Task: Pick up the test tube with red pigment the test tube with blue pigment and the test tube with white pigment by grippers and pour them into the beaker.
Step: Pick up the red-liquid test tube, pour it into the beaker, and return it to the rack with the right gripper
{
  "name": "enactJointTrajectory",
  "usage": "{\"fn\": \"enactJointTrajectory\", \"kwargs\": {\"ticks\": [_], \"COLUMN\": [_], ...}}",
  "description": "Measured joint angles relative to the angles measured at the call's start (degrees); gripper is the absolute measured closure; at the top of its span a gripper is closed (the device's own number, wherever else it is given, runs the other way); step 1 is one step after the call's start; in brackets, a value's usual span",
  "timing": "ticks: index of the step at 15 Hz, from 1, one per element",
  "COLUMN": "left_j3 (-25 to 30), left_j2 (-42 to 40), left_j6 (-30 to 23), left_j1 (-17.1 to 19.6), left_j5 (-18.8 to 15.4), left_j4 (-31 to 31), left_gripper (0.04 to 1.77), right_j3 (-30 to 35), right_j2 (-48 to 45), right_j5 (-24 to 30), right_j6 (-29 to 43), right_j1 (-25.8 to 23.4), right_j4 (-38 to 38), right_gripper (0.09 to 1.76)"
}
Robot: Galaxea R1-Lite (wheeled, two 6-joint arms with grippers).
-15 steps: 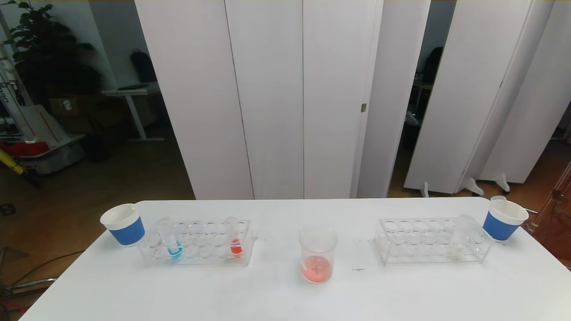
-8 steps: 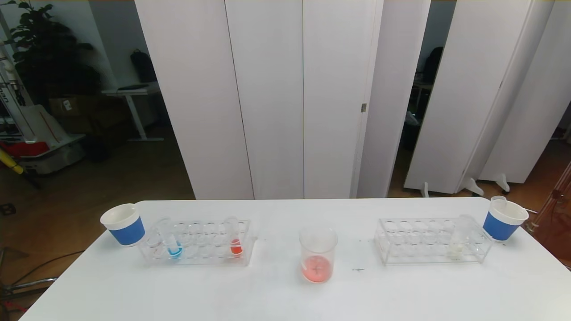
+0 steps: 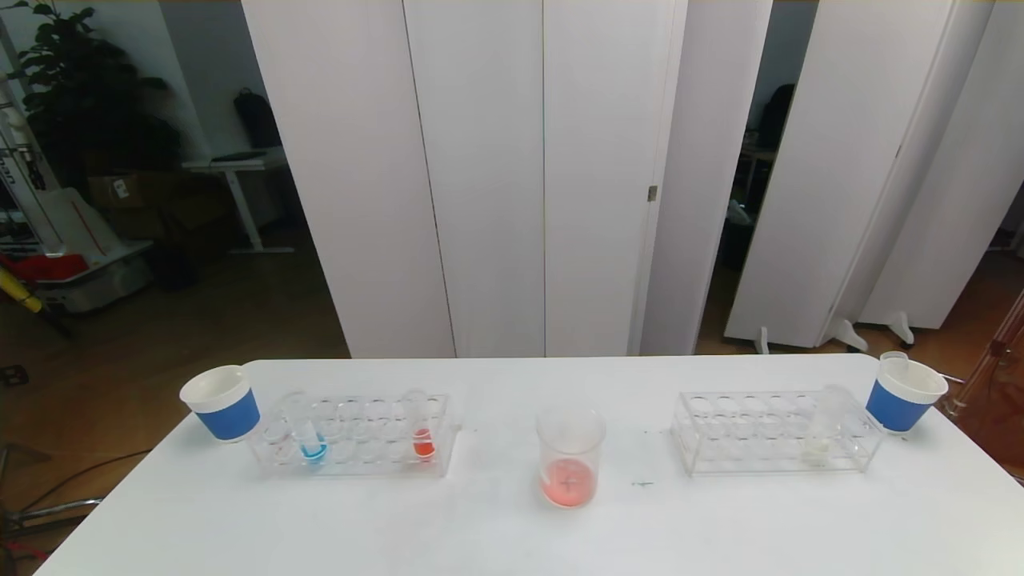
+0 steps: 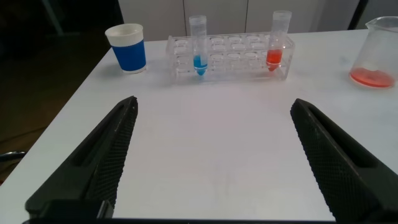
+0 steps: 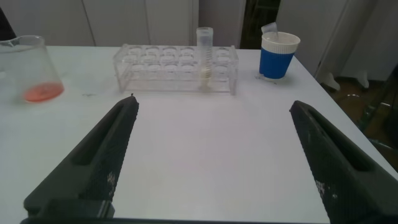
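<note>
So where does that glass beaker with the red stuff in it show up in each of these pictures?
Head view: the beaker stands at the table's middle, between the two clear racks.
Left wrist view: the beaker is at the picture's far right edge, cut off, beyond the rack.
Right wrist view: the beaker is at the picture's far left edge.
Shared landmark: the red pigment pooled in its bottom.

A white rectangular surface (image 3: 496,536) carries five items in a row. At the robot's far left stands a blue-sleeved white paper cup (image 3: 222,402), just beside a clear plastic test tube rack (image 3: 356,436). Near the middle sits the clear glass beaker (image 3: 570,457), red-orange liquid pooled at its bottom. To the right rests a second clear plastic rack (image 3: 772,432), then another blue-sleeved white paper cup (image 3: 904,394) near the corner.
</note>
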Motion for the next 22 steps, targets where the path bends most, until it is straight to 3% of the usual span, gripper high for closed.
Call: {"fn": "enactJointTrajectory", "kwargs": {"ticks": [22], "left_j3": [0.0], "left_j2": [0.0], "left_j6": [0.0], "left_j1": [0.0], "left_j5": [0.0], "left_j4": [0.0], "left_gripper": [0.06], "right_j3": [0.1], "right_j2": [0.0], "right_j5": [0.0], "right_j6": [0.0], "right_j1": [-0.1], "right_j4": [0.1], "right_gripper": [0.1]}}
